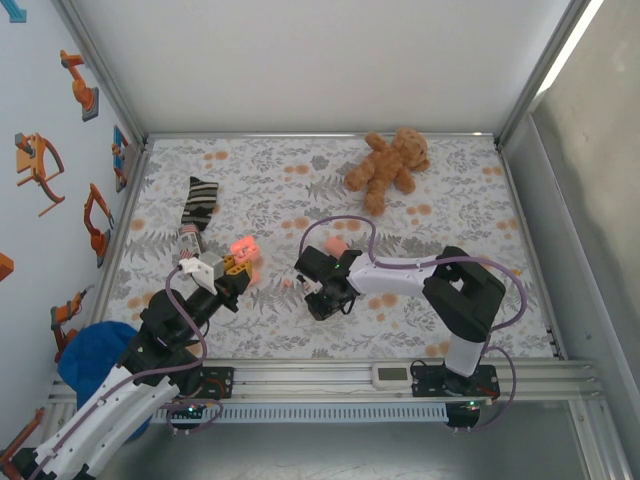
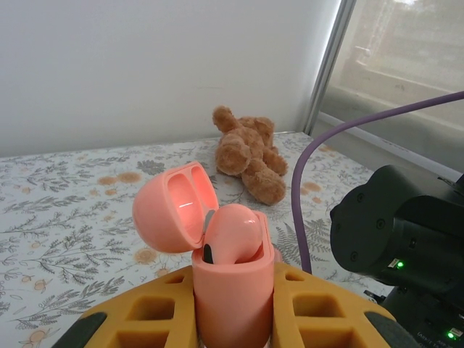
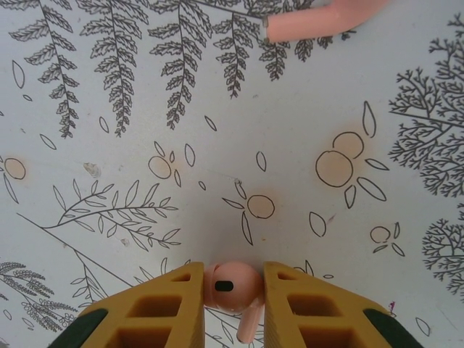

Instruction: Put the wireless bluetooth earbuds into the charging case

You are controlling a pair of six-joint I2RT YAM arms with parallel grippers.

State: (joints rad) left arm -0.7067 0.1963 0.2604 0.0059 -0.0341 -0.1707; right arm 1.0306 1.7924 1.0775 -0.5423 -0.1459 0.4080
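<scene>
Bottom centre, an earbud [image 3: 232, 288] sits pinched in the right hand [image 3: 233, 275], stem tip unclear at frame edge; left hand [image 2: 233, 279] clamps the open case [image 2: 232, 312], base cut off below.

Glossy plastic case [image 2: 232, 308], plush bear [image 2: 246, 156]

Open pink case [image 2: 232, 304] stood upright, lid swung toward ten o'clock, one earbud [image 2: 235, 228] seated inside; second earbud [image 3: 233, 286] pointed its stem toward five o'clock.
</scene>
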